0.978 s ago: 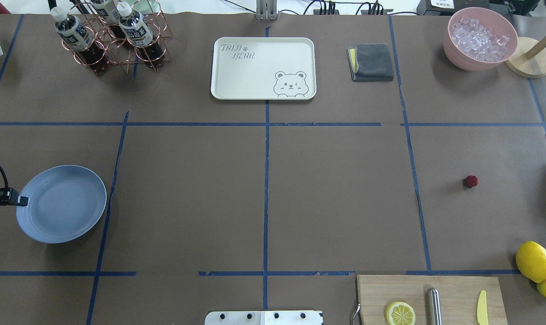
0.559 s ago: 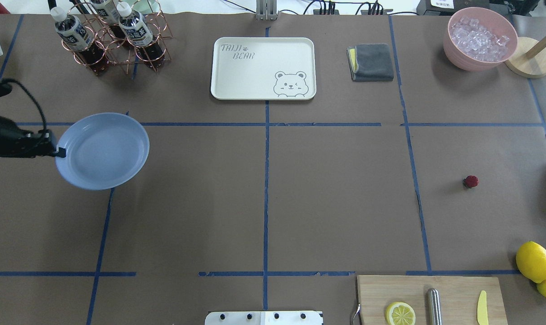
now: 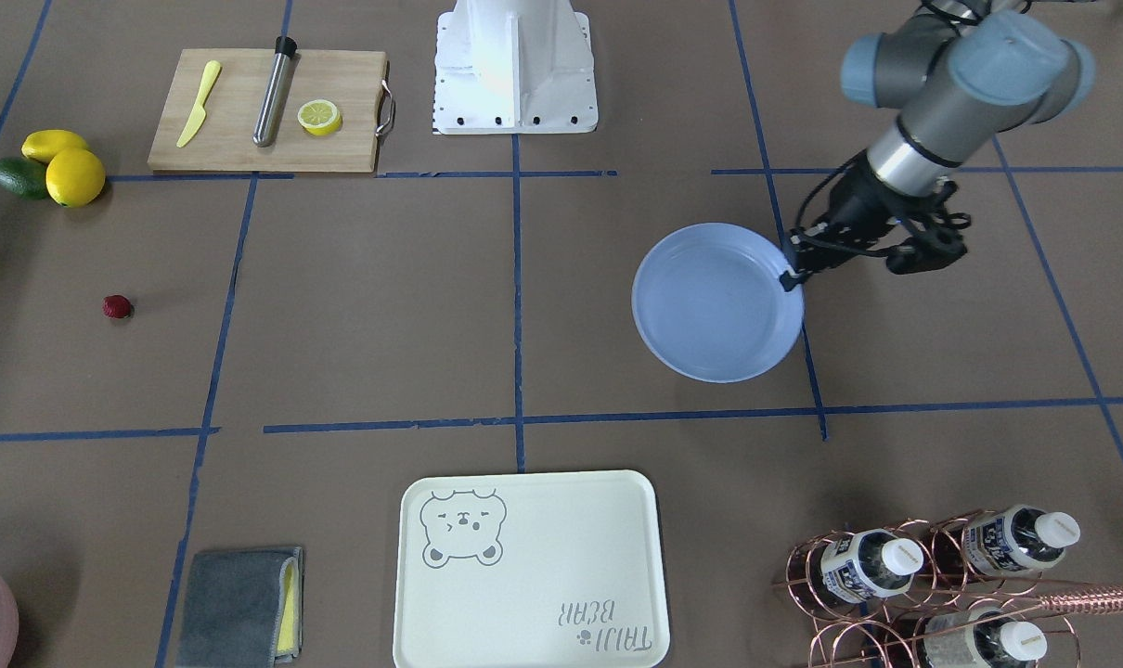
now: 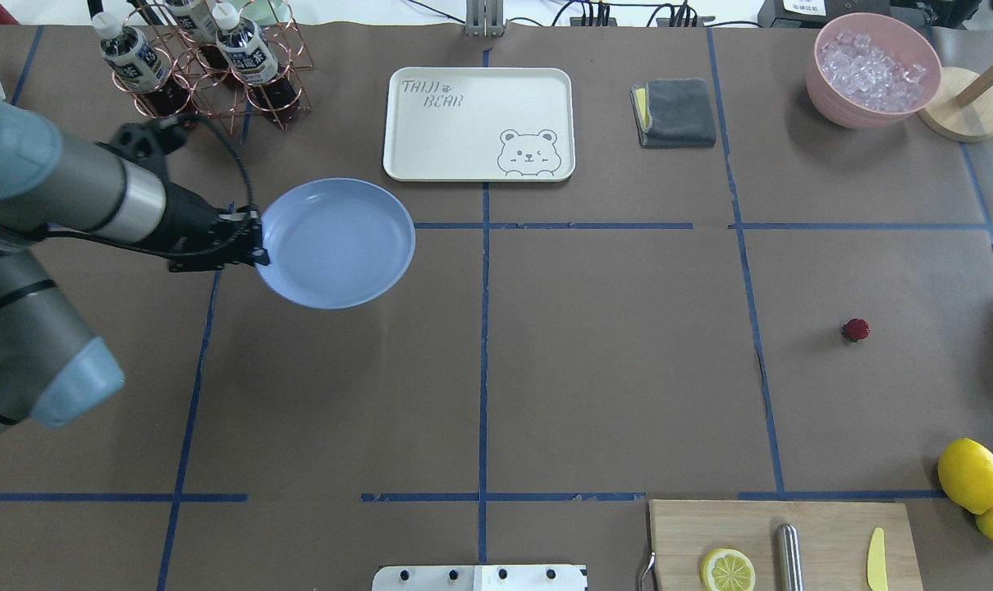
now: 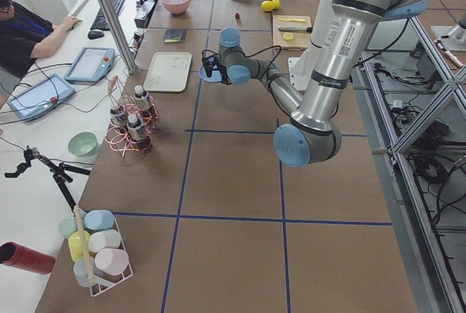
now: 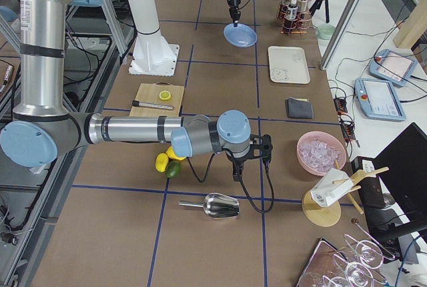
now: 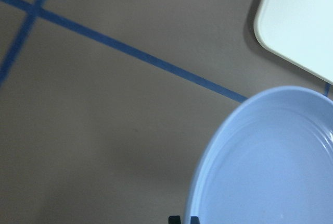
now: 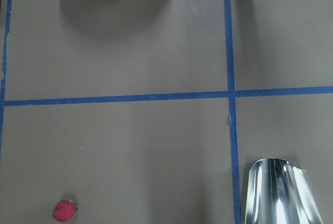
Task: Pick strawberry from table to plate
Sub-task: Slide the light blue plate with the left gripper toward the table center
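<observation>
Recorded: plate [image 4: 340,246], glossy light blue; strawberry [image 4: 856,330], dark red; table [image 4: 611,369], brown, gridded with blue tape; far tray [image 4: 464,131], cream, grey bear print; lemons [image 4: 970,474], yellow; bowl [image 4: 858,119], pink.

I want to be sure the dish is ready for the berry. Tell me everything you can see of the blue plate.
The plate is round, shallow, light blue and glossy, smooth and plastic-looking, with a raised rim and nothing in it. The left gripper pinches its rim at one edge; nothing else touches it. It seems held above the table, casting a shadow, over a blue tape line near the corner of the cream tray.
</observation>
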Robot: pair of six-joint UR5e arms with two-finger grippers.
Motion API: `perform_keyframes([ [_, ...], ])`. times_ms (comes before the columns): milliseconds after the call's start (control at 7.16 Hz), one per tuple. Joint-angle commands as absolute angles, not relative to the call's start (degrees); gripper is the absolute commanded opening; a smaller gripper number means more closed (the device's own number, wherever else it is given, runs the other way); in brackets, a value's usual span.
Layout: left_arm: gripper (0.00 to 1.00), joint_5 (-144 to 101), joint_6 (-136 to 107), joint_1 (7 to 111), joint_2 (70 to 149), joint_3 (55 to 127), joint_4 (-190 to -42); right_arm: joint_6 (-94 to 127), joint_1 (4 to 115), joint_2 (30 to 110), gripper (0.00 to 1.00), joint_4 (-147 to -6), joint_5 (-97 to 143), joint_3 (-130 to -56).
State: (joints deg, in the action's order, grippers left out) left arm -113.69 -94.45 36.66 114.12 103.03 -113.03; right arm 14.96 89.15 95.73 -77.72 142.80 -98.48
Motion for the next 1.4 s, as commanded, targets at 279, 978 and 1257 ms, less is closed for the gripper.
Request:
perform_keyframes([
  [279,0.00,-103.64,-104.31,24.10,119.97,96.77,-113.46,28.30,85.61,94.13,1.00,-77.26,142.73,-103.09],
  [978,1.00,-102.74,-100.75,25.73,118.74,99.30,-115.32,36.26,78.96,94.13,1.00,-71.06,141.86,-103.89],
  [1257,1.00,-103.01,-94.45,29.16,118.21,106.40,-104.83,45.48,70.62,94.22,1.00,-62.62,135.21,-103.89],
])
